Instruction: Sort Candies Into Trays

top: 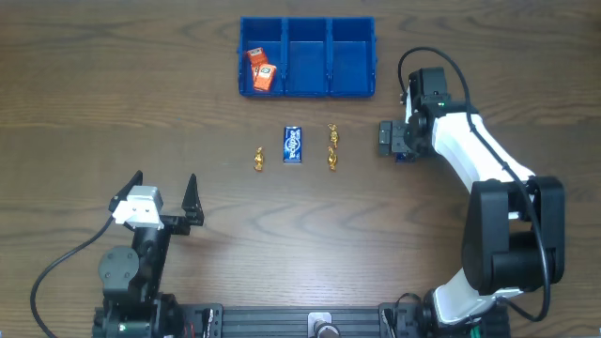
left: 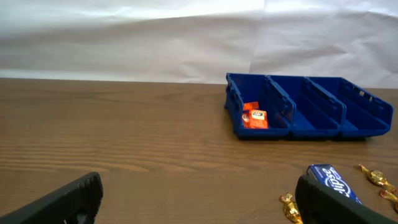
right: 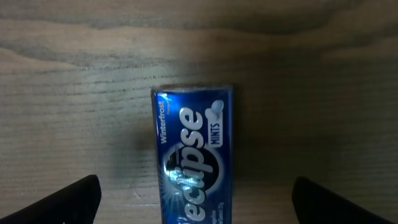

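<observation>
Lying flat on the table (right: 62,56), a blue mint pack (right: 194,155) sits midway between the fingers (right: 68,199) of the right gripper (top: 392,139), which are spread wide, one on either side of the pack and neither touching its wrapper. In the top view a bit of blue shows just under that gripper, to the right of the loose sweets. A second pack (top: 293,144) lies mid-table, well apart from the first and just below the tray's middle compartment. One gold candy (top: 260,158) lies just to its left. More gold candies (top: 332,133) lie in a short column just to its right, between the second pack and the right gripper. Farther up the table stands the blue tray (top: 307,93), three compartments side by side. The left one holds three orange candies (top: 260,68), touching each other near its front half, while the middle and right ones show their blue floors. The left gripper (top: 161,199) is held high near its own base, well apart from every sweet and from the tray. Its fingers are spread wide with nothing between them, and from its wrist the tray, the second pack and the gold candies are seen across the wood
</observation>
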`<state>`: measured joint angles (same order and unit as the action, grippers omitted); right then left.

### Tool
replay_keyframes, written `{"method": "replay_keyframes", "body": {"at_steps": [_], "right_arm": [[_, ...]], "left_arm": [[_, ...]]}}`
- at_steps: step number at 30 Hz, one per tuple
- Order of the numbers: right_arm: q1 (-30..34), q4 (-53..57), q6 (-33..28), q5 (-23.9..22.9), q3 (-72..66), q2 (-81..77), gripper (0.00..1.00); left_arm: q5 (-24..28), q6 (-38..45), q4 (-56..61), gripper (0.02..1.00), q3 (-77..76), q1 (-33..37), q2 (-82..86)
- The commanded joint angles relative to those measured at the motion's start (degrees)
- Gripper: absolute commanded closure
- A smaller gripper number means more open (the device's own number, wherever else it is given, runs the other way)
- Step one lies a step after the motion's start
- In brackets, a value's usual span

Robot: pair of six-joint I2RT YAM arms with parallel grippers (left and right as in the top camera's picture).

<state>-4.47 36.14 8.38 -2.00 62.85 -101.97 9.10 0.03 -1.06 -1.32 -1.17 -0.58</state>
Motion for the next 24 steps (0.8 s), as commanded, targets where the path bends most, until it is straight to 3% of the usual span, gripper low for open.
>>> {"method": "replay_keyframes", "body": {"at_steps": [1, 15, 24], "right_arm": [[-0.28, -0.57, 0.68, -0.96, 1.25, -1.25, 0.003], [-0.28, -2.32, 0.59, -0.98, 1.27, -3.98, 0.009], [-0.28, -2.29, 0.61, -1.84, 1.27, -4.42, 0.312]], "left_arm": [[1.25, 0.2, -2.36, 0.023, 1.05, 0.31, 0.42], [1.25, 0.2, -2.36, 0.023, 1.05, 0.31, 0.42], [1.25, 0.2, -2.36, 0.023, 1.05, 0.31, 0.42]]}}
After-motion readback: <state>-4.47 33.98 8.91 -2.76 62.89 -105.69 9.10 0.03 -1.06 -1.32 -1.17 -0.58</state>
